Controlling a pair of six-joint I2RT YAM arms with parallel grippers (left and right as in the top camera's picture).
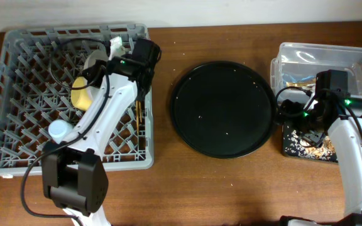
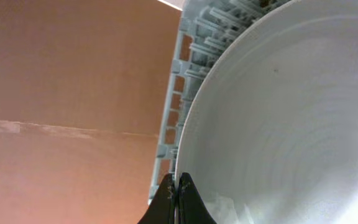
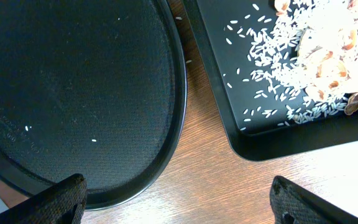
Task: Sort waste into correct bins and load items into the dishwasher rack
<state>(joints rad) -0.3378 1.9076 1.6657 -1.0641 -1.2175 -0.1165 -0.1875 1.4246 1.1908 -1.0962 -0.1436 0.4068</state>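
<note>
The grey dishwasher rack (image 1: 17, 135) fills the left of the table. My left gripper (image 1: 110, 55) is over its far part, shut on the rim of the round white-grey plate (image 1: 95, 62). In the left wrist view the shut jaws (image 2: 178, 186) pinch the plate (image 2: 278, 112) at its edge, with the rack (image 2: 194, 46) behind. A yellow bowl (image 1: 82, 92), a light-blue cup (image 1: 58, 130) and chopsticks (image 1: 139, 112) lie in the rack. My right gripper (image 1: 294, 113) (image 3: 179, 199) is open and empty above the gap between the two black trays. The pink cup is out of view.
The large round black tray (image 1: 222, 108) (image 3: 73, 81) sits mid-table. The shallow black tray (image 1: 289, 147) (image 3: 229, 93) holds rice grains and food scraps (image 3: 319, 50). The clear tub (image 1: 357, 56) behind it holds a brown-gold wrapper (image 1: 296, 79).
</note>
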